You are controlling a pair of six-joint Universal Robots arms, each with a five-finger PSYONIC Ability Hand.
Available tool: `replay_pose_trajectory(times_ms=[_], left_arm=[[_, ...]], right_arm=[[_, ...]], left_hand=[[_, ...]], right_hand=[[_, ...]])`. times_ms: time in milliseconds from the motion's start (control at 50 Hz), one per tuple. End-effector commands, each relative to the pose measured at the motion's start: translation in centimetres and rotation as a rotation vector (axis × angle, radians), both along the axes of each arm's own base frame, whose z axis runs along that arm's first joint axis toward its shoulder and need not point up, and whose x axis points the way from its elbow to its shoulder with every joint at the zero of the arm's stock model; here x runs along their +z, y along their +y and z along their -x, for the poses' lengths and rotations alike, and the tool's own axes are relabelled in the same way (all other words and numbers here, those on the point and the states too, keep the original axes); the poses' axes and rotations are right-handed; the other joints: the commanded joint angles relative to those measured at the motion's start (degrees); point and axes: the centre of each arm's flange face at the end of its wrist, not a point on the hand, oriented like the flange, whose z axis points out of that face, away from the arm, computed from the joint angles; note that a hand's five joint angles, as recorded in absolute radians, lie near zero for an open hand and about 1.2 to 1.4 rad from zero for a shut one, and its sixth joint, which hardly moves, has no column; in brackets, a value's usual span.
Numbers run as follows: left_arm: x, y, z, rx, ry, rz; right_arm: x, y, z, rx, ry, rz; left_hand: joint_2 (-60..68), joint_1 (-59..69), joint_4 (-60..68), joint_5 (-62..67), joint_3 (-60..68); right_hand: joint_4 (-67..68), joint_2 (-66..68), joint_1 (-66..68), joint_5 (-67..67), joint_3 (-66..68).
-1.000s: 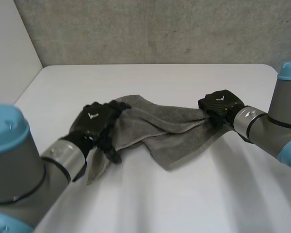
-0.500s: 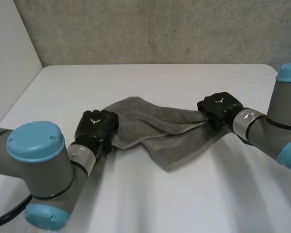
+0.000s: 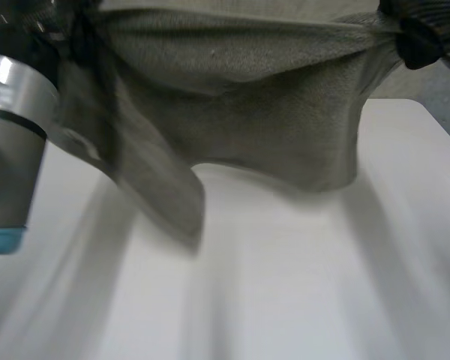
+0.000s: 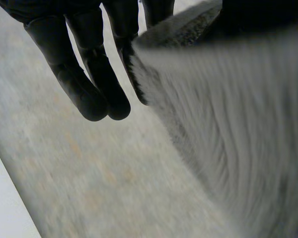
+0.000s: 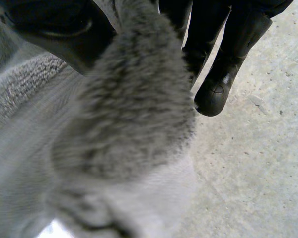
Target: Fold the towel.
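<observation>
Hung the towel (image 3: 247, 112) high above the white table (image 3: 285, 300), stretched across the top of the frame. Ran its long way side to side, from upper left to upper right, top edge pulled tight and the rest drooping, one long flap down at the lower left. Pinched one end in the left hand (image 4: 69, 59), cloth between thumb and one finger, the other fingers straight and free beside it. Pinched the other end in the right hand (image 3: 424, 37), thumb pressed against fingers (image 5: 223, 74). Looked best to hold both pinches tight, hands level, then lay the cloth down flat with no bunching
</observation>
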Motion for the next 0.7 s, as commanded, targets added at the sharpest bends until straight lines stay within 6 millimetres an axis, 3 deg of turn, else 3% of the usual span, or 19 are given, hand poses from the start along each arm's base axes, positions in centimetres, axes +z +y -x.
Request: replay_pose_trajectory(times_ms=[20,60,120,160,180,220,260,340,380,400,440,460,480,500,520,560,600,620,700], left_arm=[[1.8,0.4,0.4,-0.073,-0.050,-0.037],[-2.1,-2.1,1.4,-0.077,-0.116,-0.183],[-3.9,-3.1,1.9,-0.077,-0.151,-0.254],[-7.5,-4.9,2.7,-0.081,-0.217,-0.400],[-7.5,-4.9,2.7,-0.081,-0.217,-0.401],[-10.4,-7.0,3.7,-0.082,-0.261,-0.508],[-10.9,-8.0,4.2,-0.085,-0.261,-0.527],[-8.8,-9.4,4.7,-0.080,-0.222,-0.467],[-4.2,-10.7,4.7,-0.075,-0.102,-0.300],[-4.2,-10.7,4.7,-0.075,-0.101,-0.299],[-0.6,-11.0,4.4,-0.092,0.043,-0.156],[-0.6,-11.0,4.4,-0.092,0.044,-0.155],[2.1,-10.3,3.6,-0.102,0.113,-0.078],[2.2,-10.3,3.6,-0.102,0.113,-0.077],[4.1,-9.6,2.7,-0.111,0.160,-0.023],[4.8,-9.0,2.1,-0.121,0.179,-0.009],[3.2,-8.4,1.6,-0.121,0.164,-0.054],[3.2,-8.4,1.6,-0.121,0.163,-0.055],[-1.2,-8.3,1.6,-0.141,0.105,-0.162]], right_arm=[[-2.5,0.5,0.3,0.022,0.183,-0.177],[-6.0,0.6,-0.7,0.076,0.351,-0.287],[-7.7,0.6,-1.1,0.095,0.426,-0.332],[-10.9,-0.3,-1.5,0.090,0.527,-0.405],[-10.9,-0.3,-1.5,0.089,0.527,-0.406],[-11.8,-2.7,-2.3,0.034,0.542,-0.346],[-11.5,-4.1,-2.9,-0.005,0.528,-0.263],[-8.7,-7.2,-4.3,-0.097,0.424,0.012],[-5.0,-9.3,-5.2,-0.171,0.268,0.325],[-5.0,-9.3,-5.2,-0.171,0.268,0.327],[-1.7,-9.2,-5.2,-0.215,0.138,0.585],[-1.6,-9.2,-5.2,-0.215,0.137,0.586],[0.2,-8.4,-4.7,-0.234,0.097,0.676],[0.2,-8.4,-4.7,-0.234,0.097,0.677],[1.0,-7.5,-4.5,-0.235,0.086,0.702],[0.7,-7.1,-4.4,-0.230,0.093,0.683],[-1.7,-6.9,-4.3,-0.205,0.140,0.565],[-1.7,-6.9,-4.3,-0.205,0.140,0.564],[-6.6,-5.8,-4.0,-0.151,0.254,0.285]], left_hand=[[-6.9,-5.5,-7.2,-17.3,-8.9],[-6.9,-5.5,-7.2,-17.3,-8.9],[-6.9,-5.5,-7.2,-17.3,-8.9],[-6.9,-5.5,-7.2,-17.3,-8.9],[-6.9,-5.5,-7.2,-17.3,-8.9],[-6.9,-5.5,-7.2,-17.3,-8.9],[-6.9,-5.5,-7.2,-17.3,-8.9],[-6.9,-5.5,-7.2,-17.3,-8.9],[-6.9,-5.5,-7.2,-17.3,-8.9],[-6.9,-5.5,-7.2,-17.3,-8.9],[-6.9,-5.5,-7.2,-17.3,-8.9],[-6.9,-5.5,-7.2,-17.3,-8.9],[-6.9,-5.5,-7.2,-17.3,-8.9],[-6.9,-5.5,-7.2,-17.3,-8.9],[-6.9,-5.5,-7.2,-17.3,-8.9],[-6.9,-5.5,-7.2,-17.3,-8.9],[-6.9,-5.5,-7.2,-17.3,-8.9],[-6.9,-5.5,-7.2,-17.3,-8.9],[-6.9,-5.5,-7.2,-17.3,-8.9]], right_hand=[[2.8,5.9,3.3,3.1,3.4],[2.8,5.9,3.3,3.1,3.4],[2.8,5.9,3.3,3.1,3.4],[2.8,5.9,3.3,3.1,3.4],[2.8,5.9,3.3,3.1,3.4],[2.8,5.9,3.3,3.1,3.4],[2.8,5.9,3.3,3.1,3.4],[2.8,5.9,3.3,3.1,3.4],[2.8,5.9,3.3,3.1,3.4],[2.8,5.9,3.3,3.1,3.4],[2.8,5.9,3.3,3.1,3.4],[2.8,5.9,3.3,3.1,3.4],[2.8,5.9,3.3,3.1,3.4],[2.8,5.9,3.3,3.1,3.4],[2.8,5.9,3.3,3.1,3.4],[2.8,5.9,3.3,3.1,3.4],[2.8,5.9,3.3,3.1,3.4],[2.8,5.9,3.3,3.1,3.4],[2.8,5.9,3.3,3.1,3.4]])
